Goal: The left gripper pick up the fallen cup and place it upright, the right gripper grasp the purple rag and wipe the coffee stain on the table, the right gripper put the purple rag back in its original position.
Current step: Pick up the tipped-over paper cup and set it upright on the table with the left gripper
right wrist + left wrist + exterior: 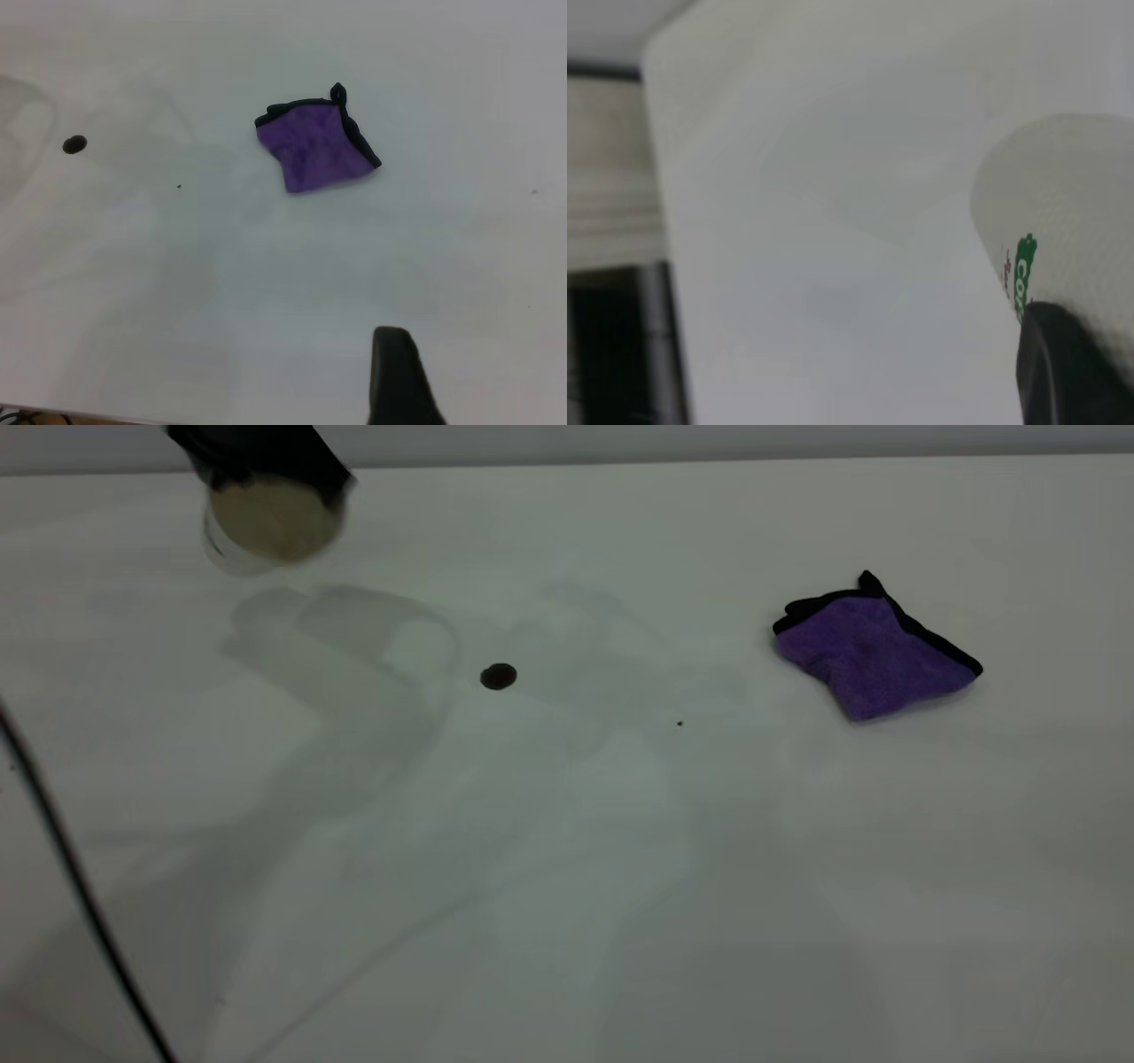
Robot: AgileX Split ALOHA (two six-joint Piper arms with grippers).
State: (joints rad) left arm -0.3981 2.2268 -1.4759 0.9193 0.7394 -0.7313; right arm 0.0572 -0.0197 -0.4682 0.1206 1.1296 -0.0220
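The left gripper [257,460], a blurred black shape at the far left corner of the exterior view, is clamped on the cup [270,522] and holds it in the air above the table [567,886]. The cup's cream inside faces the camera, so it is tilted rather than upright. Only the left wrist view shows the cup's white side with green lettering [1063,221], with a black finger [1072,372] pressed against it.

The right gripper [399,381] appears only in the right wrist view, as a single black finger well above the table; whether it is open or closed cannot be told. It holds nothing and is well apart from the purple rag [316,152].

In the exterior view the purple rag [873,651] lies flat on the right side of the table, black edge showing. The coffee stain [498,677], a small round dark spot, sits near the middle, between cup and rag and well apart from both. A tiny dark speck [679,724] lies between the stain and the rag. Bare white tabletop surrounds all of them, with the far edge just behind the cup. A dark cable [80,886] crosses the near left corner.
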